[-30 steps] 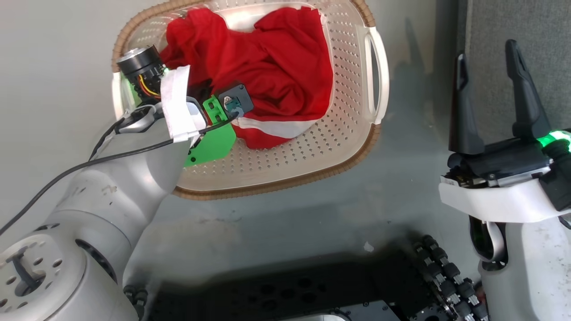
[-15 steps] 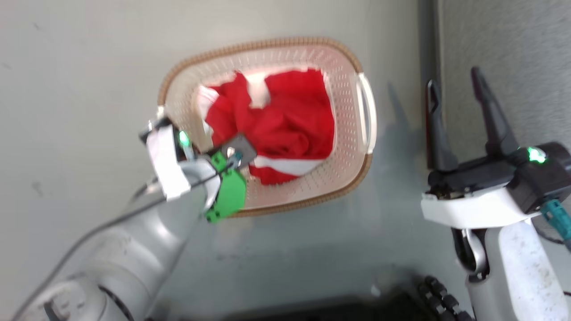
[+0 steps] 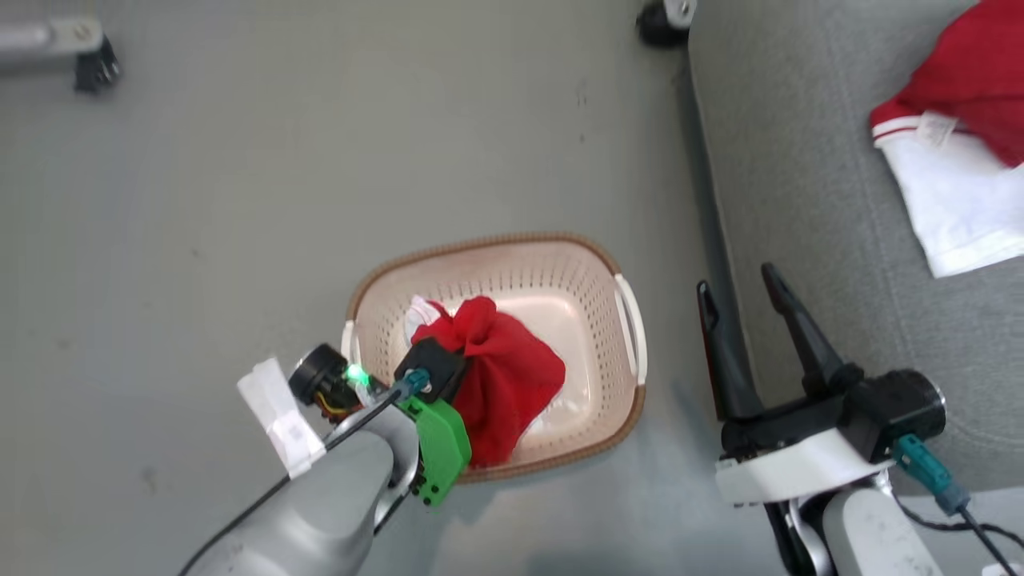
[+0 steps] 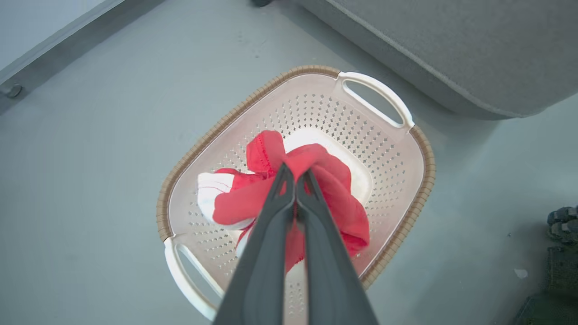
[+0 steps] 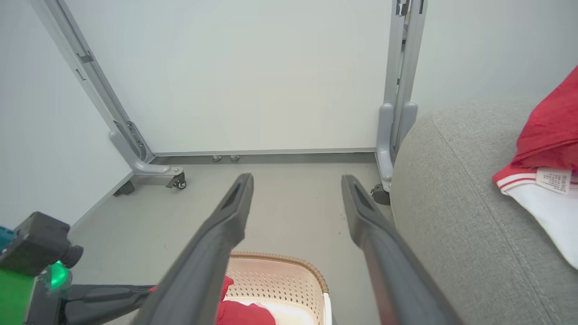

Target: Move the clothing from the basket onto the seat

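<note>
My left gripper [image 4: 295,174] is shut on a bunched red garment of the clothing [image 4: 336,203], held over the cream basket [image 4: 253,97]. The garment's white-trimmed folds [image 3: 512,384] hang down inside the basket [image 3: 480,244], which stands on the floor left of the grey seat [image 3: 800,200]. A second red garment with a white panel and label [image 3: 952,152] lies on the seat at the far right. My right gripper [image 3: 738,282] is open and holds nothing, hovering by the seat's left edge. The right wrist view has the seat [image 5: 451,203] and that garment [image 5: 546,180] to its right.
Wheeled frame feet [image 3: 88,56] and a caster [image 3: 664,16] stand at the far edge of the grey floor. White panels on castered frames [image 5: 176,180] close off the far side. My base's dark rollers [image 4: 560,225] sit right of the basket.
The head camera has risen and pulled back, bringing the seat and its garment into view. My left gripper has lifted the red garment into a hanging bunch. The right gripper stays open.
</note>
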